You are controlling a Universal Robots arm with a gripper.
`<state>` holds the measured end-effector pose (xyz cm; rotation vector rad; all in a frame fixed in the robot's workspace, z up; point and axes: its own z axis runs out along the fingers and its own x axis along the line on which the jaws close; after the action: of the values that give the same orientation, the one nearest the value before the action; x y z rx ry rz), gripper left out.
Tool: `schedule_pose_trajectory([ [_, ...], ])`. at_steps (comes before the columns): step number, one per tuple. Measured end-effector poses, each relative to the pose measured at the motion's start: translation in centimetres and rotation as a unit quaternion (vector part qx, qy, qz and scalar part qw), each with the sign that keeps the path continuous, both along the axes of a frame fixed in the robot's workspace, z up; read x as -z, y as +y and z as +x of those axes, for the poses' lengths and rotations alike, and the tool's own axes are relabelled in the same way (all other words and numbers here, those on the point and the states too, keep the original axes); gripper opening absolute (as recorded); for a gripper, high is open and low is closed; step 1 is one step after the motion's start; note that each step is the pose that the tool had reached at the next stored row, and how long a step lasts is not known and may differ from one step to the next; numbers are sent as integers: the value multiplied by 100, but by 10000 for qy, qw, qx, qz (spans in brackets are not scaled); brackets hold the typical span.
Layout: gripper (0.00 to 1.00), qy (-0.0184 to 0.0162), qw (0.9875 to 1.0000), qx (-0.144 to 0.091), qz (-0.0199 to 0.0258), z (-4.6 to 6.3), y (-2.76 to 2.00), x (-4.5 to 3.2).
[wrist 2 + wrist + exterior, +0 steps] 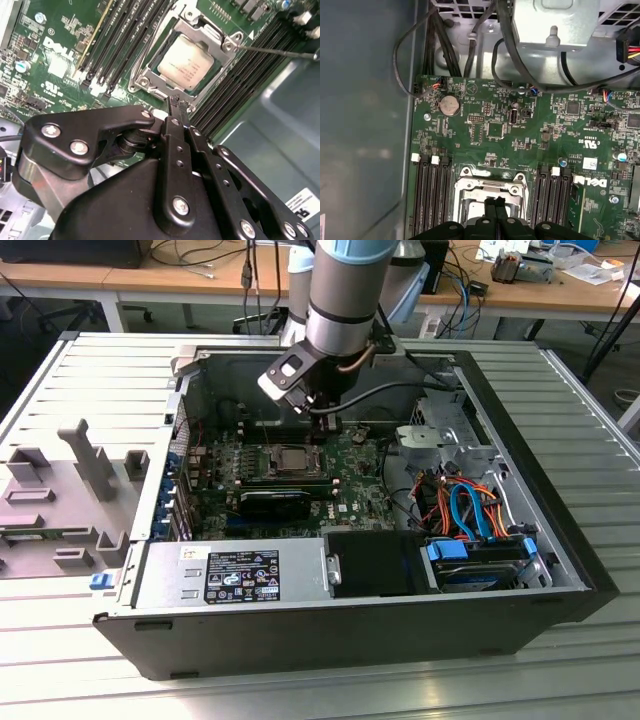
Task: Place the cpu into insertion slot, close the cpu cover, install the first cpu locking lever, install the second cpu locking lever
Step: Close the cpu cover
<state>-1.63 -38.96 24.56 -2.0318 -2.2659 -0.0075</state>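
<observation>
The cpu (186,62), a dull silver square, lies flat in the insertion slot (290,460) on the green motherboard (495,130). Around it the silvery cpu cover (143,80) lies down, its cut-out framing the chip. A thin locking lever (280,51) runs from one socket corner out over the black memory slots. My gripper (176,102) is shut with nothing between its fingers, its tips just above the socket's edge. The first wrist view shows the same fingertips (490,206) together over the cover (490,184). In the exterior view the gripper (325,428) hangs inside the case, just beyond the socket.
Black memory slots (432,195) flank the socket on both sides. A metal drive cage (445,435) with orange and blue cables (470,510) fills the case toward the exterior view's right. The power supply (235,575) sits at the front. Grey fixtures (80,490) stand on the table beside the case.
</observation>
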Motion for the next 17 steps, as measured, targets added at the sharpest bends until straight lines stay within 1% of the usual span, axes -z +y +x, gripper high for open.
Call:
schedule_pose_trajectory([
  [4, 11, 0, 9999, -140, 22, -43, -2, 18],
  [8, 11, -1, 9999, -148, 25, -130, -2, 44],
  [9, 11, -1, 9999, -149, 25, -149, -2, 56],
  [11, 11, -1, 9999, -150, 25, -195, -2, 119],
  [13, 11, -1, 9999, -150, 25, -221, -2, 156],
  [17, 11, -1, 9999, -150, 24, -322, -4, 194],
])
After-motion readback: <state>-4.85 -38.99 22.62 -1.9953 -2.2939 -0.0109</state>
